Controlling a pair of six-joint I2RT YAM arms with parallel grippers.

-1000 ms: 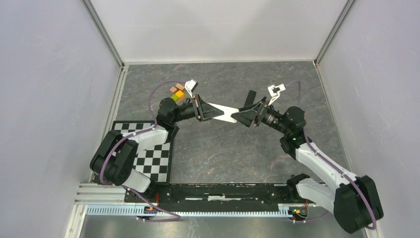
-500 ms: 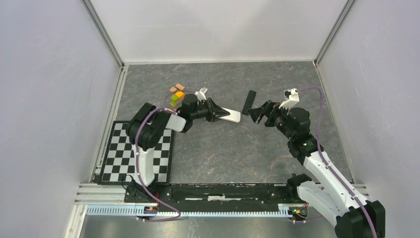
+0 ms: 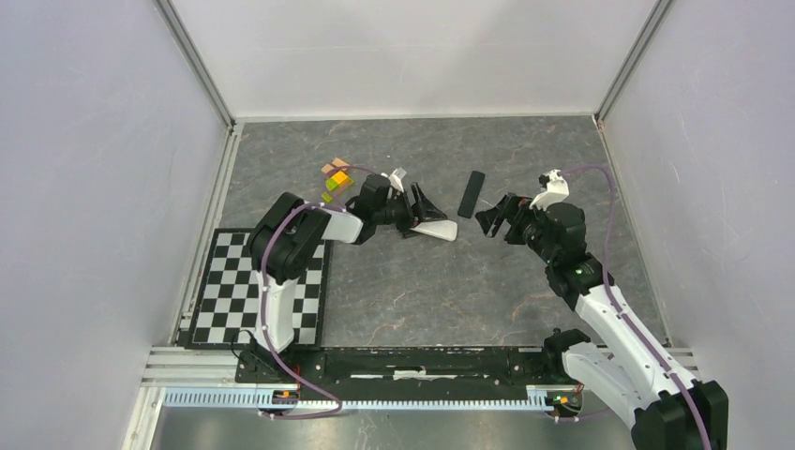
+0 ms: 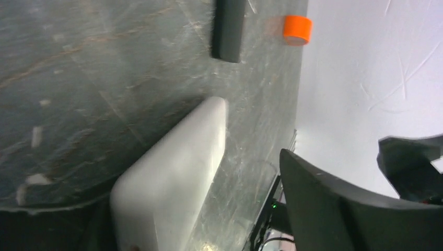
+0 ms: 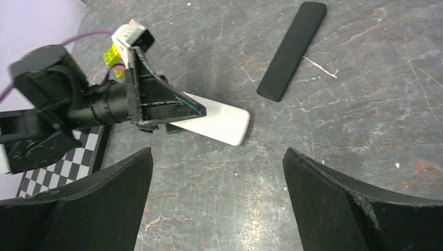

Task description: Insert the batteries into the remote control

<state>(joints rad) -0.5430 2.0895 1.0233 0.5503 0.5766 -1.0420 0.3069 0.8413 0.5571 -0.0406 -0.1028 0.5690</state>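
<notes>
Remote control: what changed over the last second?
The right hand drew back from the remote control, open. The left hand set it down on the table and opened around it. The black bar and coloured blocks stayed put.

We log a grey marbled table (image 3: 422, 291). White walls (image 3: 412, 56) close its far, left and right sides. Checkerboard (image 3: 305, 314) lies near-left; ribbed rail (image 3: 394, 399) along its near edge.

The remote control (image 3: 438, 229) at mid-frame is plain white, and the bar (image 3: 472, 193) to its right is matte black. The worktop (image 3: 422, 291) is dark grey, veined like stone. At lower left lies a black-and-white checkerboard mat (image 3: 302, 314). The cap (image 4: 297, 30) is bright orange.
</notes>
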